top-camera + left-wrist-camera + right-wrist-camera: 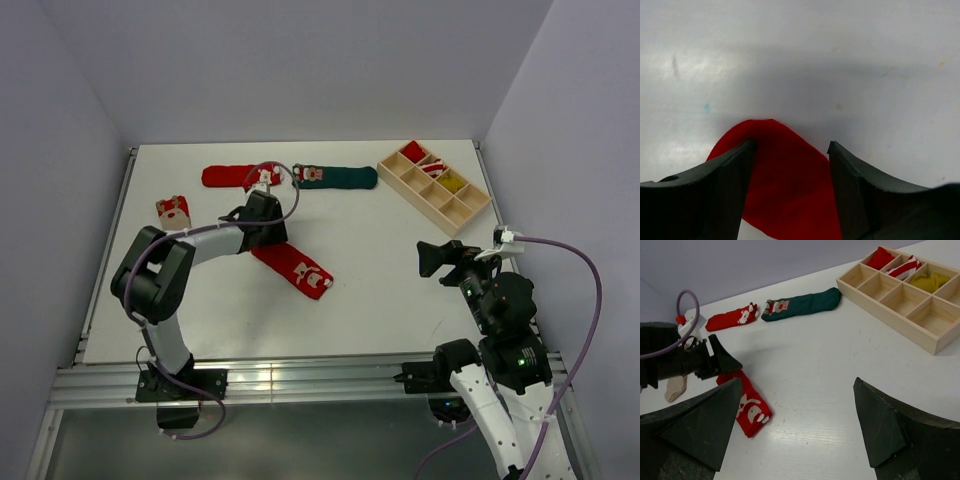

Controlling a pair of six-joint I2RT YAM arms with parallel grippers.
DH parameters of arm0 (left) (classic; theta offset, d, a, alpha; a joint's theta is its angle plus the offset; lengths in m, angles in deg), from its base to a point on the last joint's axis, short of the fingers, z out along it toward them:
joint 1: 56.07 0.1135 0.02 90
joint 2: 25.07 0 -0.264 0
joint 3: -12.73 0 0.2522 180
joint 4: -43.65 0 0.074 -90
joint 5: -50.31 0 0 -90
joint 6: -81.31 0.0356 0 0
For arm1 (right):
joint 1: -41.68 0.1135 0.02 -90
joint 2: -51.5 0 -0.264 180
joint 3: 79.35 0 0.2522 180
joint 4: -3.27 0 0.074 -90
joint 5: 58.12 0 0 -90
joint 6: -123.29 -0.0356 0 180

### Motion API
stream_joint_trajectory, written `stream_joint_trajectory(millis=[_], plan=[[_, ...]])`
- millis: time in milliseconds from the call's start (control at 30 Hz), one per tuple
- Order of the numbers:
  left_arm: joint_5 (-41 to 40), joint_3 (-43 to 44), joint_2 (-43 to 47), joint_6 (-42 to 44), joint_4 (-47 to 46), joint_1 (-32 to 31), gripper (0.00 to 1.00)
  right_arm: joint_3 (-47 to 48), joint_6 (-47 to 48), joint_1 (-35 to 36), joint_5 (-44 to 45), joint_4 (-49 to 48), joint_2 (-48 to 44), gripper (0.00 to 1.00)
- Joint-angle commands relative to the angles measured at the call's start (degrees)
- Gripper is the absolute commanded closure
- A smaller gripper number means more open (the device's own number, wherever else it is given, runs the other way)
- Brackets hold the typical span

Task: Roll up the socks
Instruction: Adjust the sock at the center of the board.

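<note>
A red sock (298, 269) lies slanted in the middle of the table. My left gripper (262, 234) is down over its toe end. In the left wrist view the red sock's toe (785, 185) fills the gap between the two fingers (715, 195), and the cloth touches both. The jaws stand apart, partly closed. A second red sock (228, 176) and a dark green sock (340, 177) lie end to end at the back. A beige sock with a red cuff (173, 212) lies at the left. My right gripper (435, 258) hovers open and empty at the right.
A wooden tray with several compartments (470, 213) stands at the back right, holding red, striped and yellow rolled pieces. The left arm's cable loops above the sock at the back (285, 190). Walls close in the table on three sides.
</note>
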Motion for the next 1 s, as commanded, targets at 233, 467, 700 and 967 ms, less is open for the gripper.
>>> stream_joint_trajectory(millis=[233,467,700,967], plan=[[8.28,18.28,-11.76,7.26,-0.80,2.97,0.34,-0.30,1.46,2.23,2.75,-1.48,0.36,0.00],[3.54,11.02,6.83,16.92,-0.81,-0.53,0.18,-0.48,1.72,2.85,-0.32,-2.62,1.15,0.01],[-5.96,-1.91,19.08,25.55,1.13,-15.03,0.11,-0.39,1.28,2.85,-3.39,-3.94,2.55,0.03],[-10.97,-5.79,17.52,31.09,5.35,-23.91,0.16,-0.48,1.28,2.85,-4.81,-4.03,2.73,0.04]])
